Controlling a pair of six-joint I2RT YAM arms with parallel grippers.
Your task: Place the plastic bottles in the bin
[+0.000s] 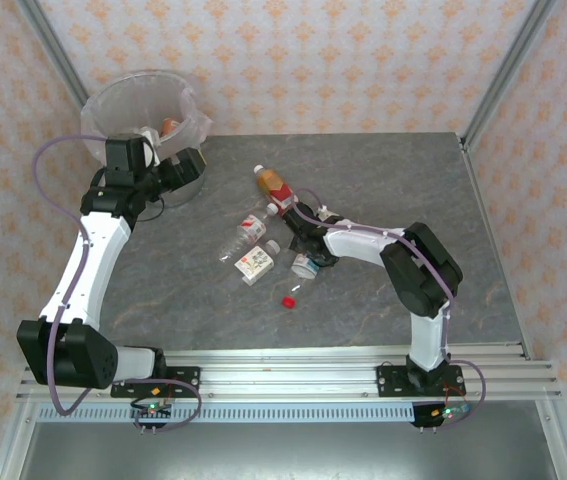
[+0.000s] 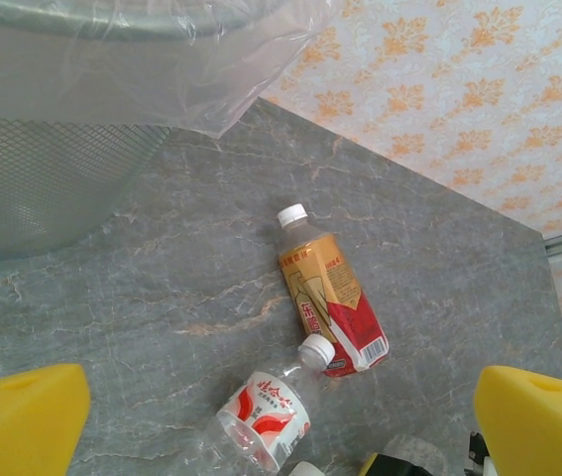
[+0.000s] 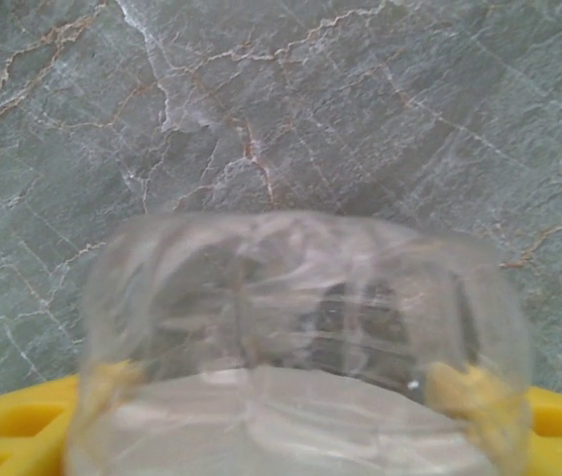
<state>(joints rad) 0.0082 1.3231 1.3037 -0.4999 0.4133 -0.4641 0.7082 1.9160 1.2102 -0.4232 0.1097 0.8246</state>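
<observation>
Crinkled clear bottle (image 3: pixel 300 337) sits between yellow pads (image 3: pixel 13 431) over veined table (image 3: pixel 360 99).

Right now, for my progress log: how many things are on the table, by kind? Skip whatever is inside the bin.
Plastic bottles: 4 (amber bottle, red-and-white-label bottle, white-label bottle, clear bottle beside it)
Bin: 1
Total: 5
</observation>
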